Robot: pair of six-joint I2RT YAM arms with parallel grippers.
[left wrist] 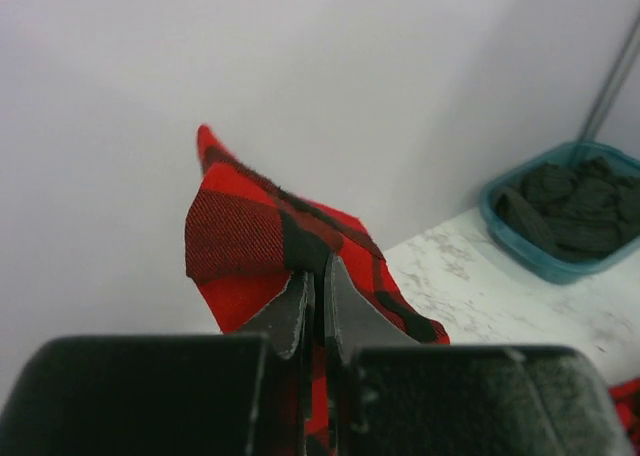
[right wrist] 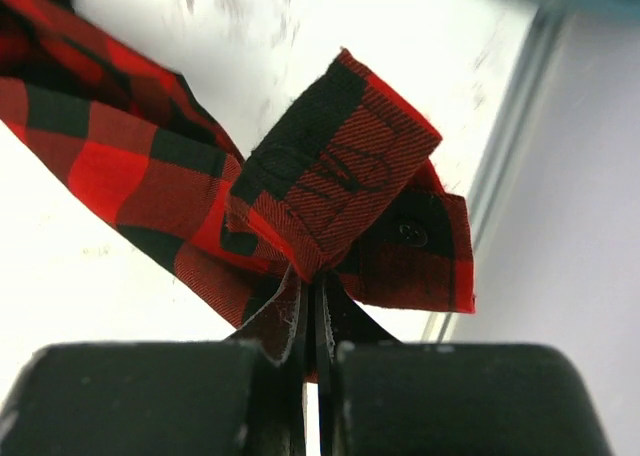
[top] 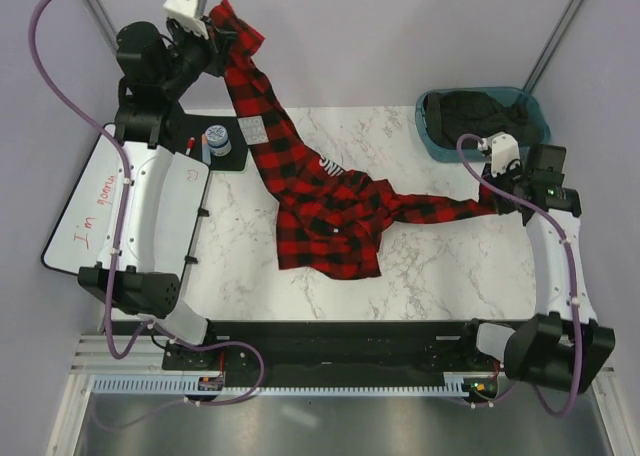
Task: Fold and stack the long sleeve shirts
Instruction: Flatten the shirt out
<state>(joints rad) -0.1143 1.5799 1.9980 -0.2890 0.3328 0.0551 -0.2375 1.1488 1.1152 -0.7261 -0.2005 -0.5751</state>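
Flannel first: I'm watching the red-and-black buffalo-check flannel shirt [top: 325, 216] lying in a rumpled heap at the middle of the white marble tabletop [top: 430, 266], both sleeves stretching out in opposite directions. The left gripper [top: 213, 28] is pinching the end of one sleeve, jaws clamped tight on the cloth. It is holding that end high over the far left corner, so the sleeve is running in a long diagonal band from the heap up to the fingers. On the left wrist camera I'm seeing a fold of checked fabric sticking up just past the pinched fingertips [left wrist: 295, 306].

The right gripper [top: 497, 204] is sitting near the right edge, jaws squeezed onto the other sleeve's cuff [right wrist: 340, 166]. The right wrist view is showing it doubled over above the fingers, with a dark button [right wrist: 410, 233] on it. That sleeve is stretching low from the heap across to the right edge.

A teal plastic bin [top: 440, 152] is sitting at the far right corner, holding dark garments [top: 485, 111]. A white board with red handwriting [top: 100, 206] is lying along the left edge, and a small white jar with a blue lid [top: 217, 136] is standing near the far left corner.
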